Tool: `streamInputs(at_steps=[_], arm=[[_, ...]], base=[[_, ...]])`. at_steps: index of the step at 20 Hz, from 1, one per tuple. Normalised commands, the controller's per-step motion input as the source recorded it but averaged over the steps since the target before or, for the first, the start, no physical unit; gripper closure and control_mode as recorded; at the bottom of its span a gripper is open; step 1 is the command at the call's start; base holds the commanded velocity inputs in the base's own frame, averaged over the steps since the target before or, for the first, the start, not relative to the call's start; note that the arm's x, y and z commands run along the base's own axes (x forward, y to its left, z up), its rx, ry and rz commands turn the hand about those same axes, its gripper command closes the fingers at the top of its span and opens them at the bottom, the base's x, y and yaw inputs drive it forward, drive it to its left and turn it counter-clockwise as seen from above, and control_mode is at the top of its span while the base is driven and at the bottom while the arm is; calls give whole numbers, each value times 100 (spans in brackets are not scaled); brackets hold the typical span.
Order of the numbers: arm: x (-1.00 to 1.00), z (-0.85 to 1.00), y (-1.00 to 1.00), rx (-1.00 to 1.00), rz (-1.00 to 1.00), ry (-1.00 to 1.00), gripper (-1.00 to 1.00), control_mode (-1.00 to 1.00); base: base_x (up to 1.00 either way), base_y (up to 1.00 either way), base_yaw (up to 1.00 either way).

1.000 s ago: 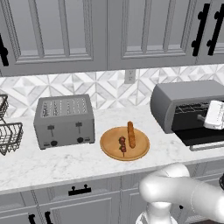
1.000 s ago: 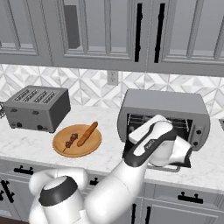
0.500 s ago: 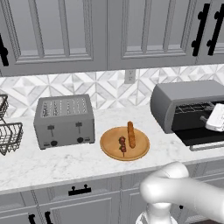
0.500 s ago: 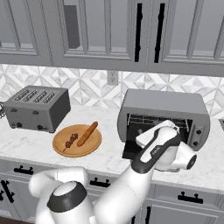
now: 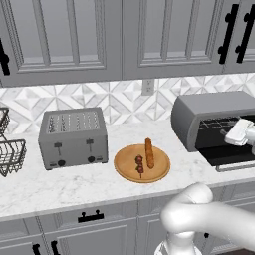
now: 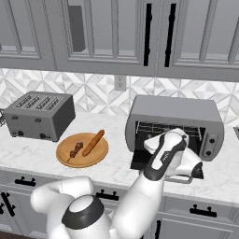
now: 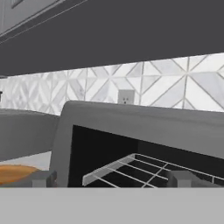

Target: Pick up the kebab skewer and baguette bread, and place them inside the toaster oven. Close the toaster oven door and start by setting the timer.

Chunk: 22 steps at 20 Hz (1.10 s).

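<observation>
Room: grey cabinets, patterned tile backsplash.
Surface [image 5: 74, 184]: white marble.
Tool [image 5: 240, 133]: mine, jaws wide apart, empty, at the toaster oven [image 6: 175, 114] mouth, door down.
Kebab skewer [image 5: 139, 165]: on wooden plate [image 5: 160, 171], 9 o'clock from tool.
Baguette bread [image 5: 149, 152]: beside skewer, long axis 12-to-6.

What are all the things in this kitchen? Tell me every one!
Round wooden plate: one, light brown, on the counter between toaster and oven.
Kebab skewer with dark red chunks: one, on the plate, left part.
Orange-brown baguette bread: one, on the plate, beside the skewer.
Grey metal toaster oven: one, on the counter's right, door open, wire rack inside.
Grey slot toaster: one, left of the plate.
Dark wire basket: one, far left edge.
White wall outlet: one, on the tiled wall.
Grey cabinets: above and below the counter.
Robot's hand: one, white, open, in front of the oven's opening.
</observation>
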Motion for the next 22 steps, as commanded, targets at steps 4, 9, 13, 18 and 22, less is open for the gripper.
streamInputs(at_steps=[4, 9, 13, 18, 22], arm=[[48, -16, -1, 9, -8, 10, -100, -100], [32, -29, 0, 7, -9, 11, -100, -100], [36, -15, -4, 5, -9, 8, -100, -100], [33, -11, -21, 0, -5, 1, -100, -100], [37, -24, -24, 0, -3, 0, -100, -100]], base=[[0, 0, 0], [0, 0, 0], [0, 0, 0], [0, 0, 0], [0, 0, 0]])
